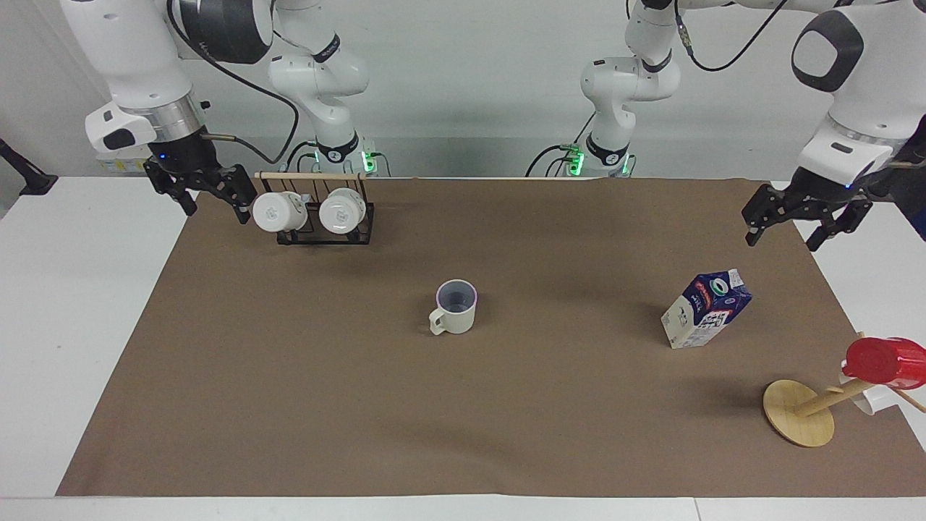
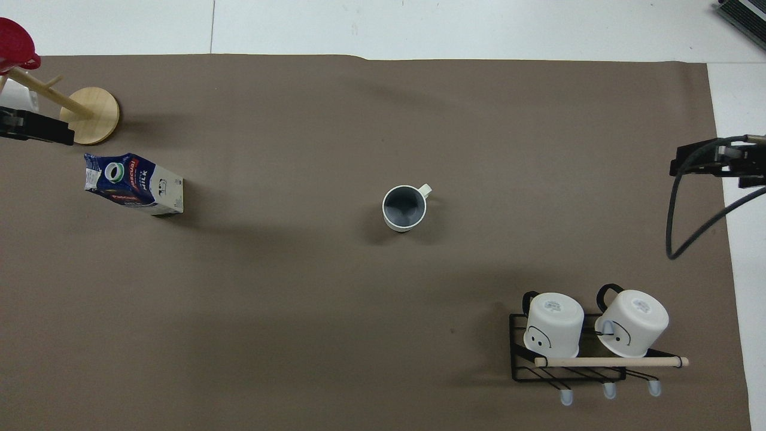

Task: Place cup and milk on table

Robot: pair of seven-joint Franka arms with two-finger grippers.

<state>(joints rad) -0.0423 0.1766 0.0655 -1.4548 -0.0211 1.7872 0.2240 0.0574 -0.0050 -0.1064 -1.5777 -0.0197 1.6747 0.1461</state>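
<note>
The cream-white cup (image 1: 456, 307) (image 2: 405, 208) stands upright in the middle of the brown mat (image 1: 362, 405) on the white table (image 1: 72, 325), its handle toward the right arm's end. The blue and white milk (image 1: 707, 309) (image 2: 133, 184) stands on the mat toward the left arm's end. My right gripper (image 1: 215, 210) hangs open and empty over the mat's edge beside the mug rack. My left gripper (image 1: 781, 242) hangs open and empty over the mat's edge at the left arm's end. Neither gripper touches anything.
A black wire rack (image 1: 322, 233) (image 2: 568, 374) holds two white mugs near the robots, toward the right arm's end. A wooden mug tree (image 1: 799, 412) (image 2: 90, 114) carries a red cup (image 1: 886, 362) farther from the robots than the milk.
</note>
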